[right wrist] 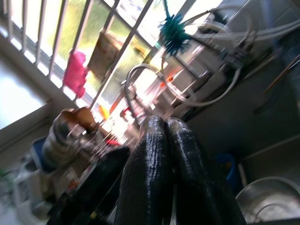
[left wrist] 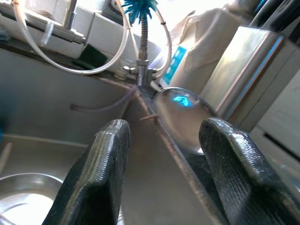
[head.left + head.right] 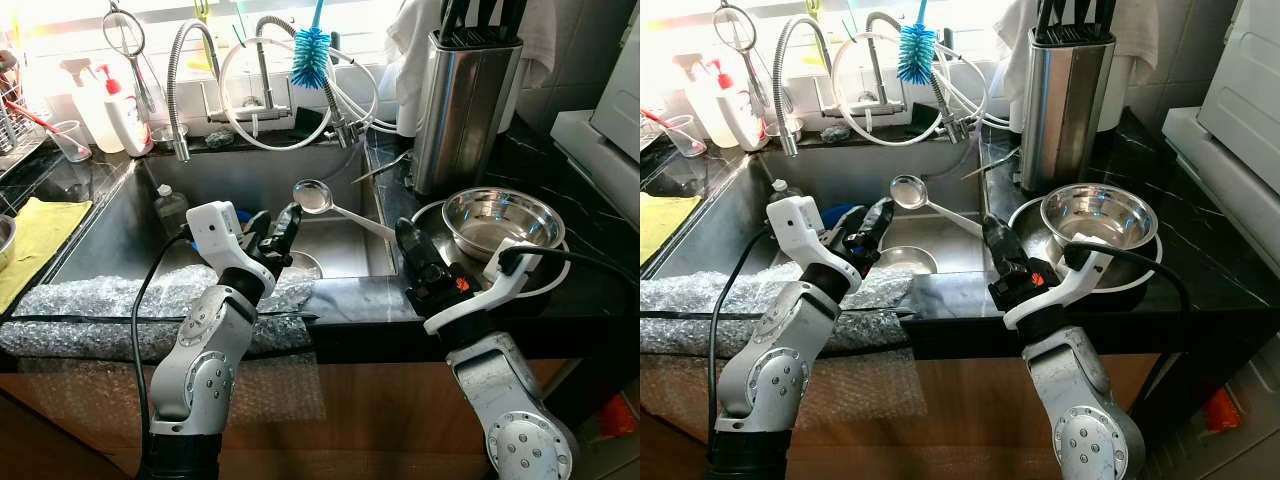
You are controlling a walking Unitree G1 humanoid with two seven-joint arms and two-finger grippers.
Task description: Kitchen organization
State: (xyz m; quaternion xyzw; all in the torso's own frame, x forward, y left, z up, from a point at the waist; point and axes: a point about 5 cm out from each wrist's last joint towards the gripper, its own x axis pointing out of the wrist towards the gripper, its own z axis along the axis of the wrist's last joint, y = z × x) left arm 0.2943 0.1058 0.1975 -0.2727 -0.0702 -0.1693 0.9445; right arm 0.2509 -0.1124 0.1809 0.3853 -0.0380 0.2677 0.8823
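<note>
Because the ladle (image 3: 318, 198) is held up over the sink (image 3: 140, 215) by the right gripper, with its bowl raised near the middle of the frame and its handle running down to the right into the gripper's fingers, any clumsy contact could tip it into the basin. The left gripper (image 3: 277, 232) hovers just left of the ladle's bowl with its fingers (image 2: 101, 176) spread wide, and in the left wrist view the bowl sits between them but farther off. If they close early, they would likely only knock the rounded bowl aside. The right gripper (image 3: 412, 248) sits at centre right, fingers (image 1: 161, 168) closed on the handle's end, just beside the steel bowl (image 3: 502, 222) on its plate (image 3: 556, 276). A sideways nudge there could shove the handle or rattle the bowl. The bubble wrap (image 3: 110, 300) draped over the sink's front edge, lower left, could snag the left arm's cable.
</note>
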